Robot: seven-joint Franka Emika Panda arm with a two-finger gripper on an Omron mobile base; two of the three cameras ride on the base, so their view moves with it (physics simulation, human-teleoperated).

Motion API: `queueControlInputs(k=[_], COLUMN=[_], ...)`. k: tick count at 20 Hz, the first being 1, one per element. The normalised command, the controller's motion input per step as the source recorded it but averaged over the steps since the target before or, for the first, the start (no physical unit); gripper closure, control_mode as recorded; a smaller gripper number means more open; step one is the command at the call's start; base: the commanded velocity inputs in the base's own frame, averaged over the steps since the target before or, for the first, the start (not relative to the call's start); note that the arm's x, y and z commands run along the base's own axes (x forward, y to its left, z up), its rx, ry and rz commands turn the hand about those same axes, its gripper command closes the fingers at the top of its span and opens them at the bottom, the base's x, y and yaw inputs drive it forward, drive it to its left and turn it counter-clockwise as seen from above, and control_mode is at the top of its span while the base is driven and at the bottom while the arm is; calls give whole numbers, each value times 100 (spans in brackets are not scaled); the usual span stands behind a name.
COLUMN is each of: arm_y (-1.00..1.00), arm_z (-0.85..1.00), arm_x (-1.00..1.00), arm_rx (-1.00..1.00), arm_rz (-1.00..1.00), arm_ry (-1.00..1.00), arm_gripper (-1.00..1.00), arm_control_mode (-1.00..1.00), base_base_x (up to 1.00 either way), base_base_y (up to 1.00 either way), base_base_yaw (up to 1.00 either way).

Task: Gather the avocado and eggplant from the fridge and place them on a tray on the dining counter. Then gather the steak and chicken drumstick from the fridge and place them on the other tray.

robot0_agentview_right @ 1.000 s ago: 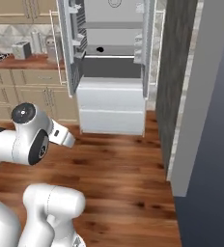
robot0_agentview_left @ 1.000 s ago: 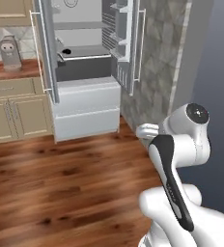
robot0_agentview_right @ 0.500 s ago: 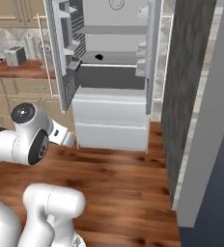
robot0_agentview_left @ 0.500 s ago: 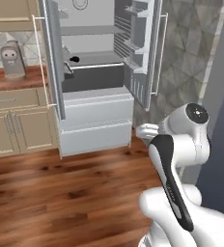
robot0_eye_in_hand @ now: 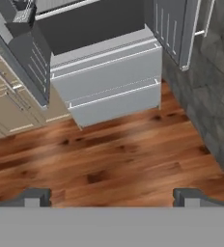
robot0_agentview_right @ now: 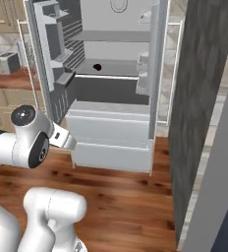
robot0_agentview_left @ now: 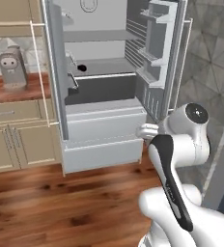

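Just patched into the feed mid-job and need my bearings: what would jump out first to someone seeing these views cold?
The fridge straight ahead, both doors swung wide, with pale drawers below and a small dark item on a middle shelf, too small to identify. The white arm is folded low over the wood floor, and the gripper looks down at the floor with its jaws open and empty. A wooden counter with a small appliance stands left of the fridge.

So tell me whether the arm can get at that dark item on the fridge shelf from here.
Probably not yet. The fridge doors stand open, so the dark item is unblocked, but the open end effector hangs over the floor, short of the shelf.
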Motion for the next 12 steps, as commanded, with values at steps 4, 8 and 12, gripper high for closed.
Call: queueControlInputs(k=[4,8,12], arm_y=[0,0,0], arm_z=[0,0,0], arm_x=[0,0,0], arm_rx=[0,0,0], arm_rz=[0,0,0], arm_ry=[0,0,0], arm_gripper=[-100,-100,-100], arm_control_mode=[100,100,100], base_base_x=[83,80,82], base_base_y=[-37,-32,-27], base_base_yaw=[12,10,8])
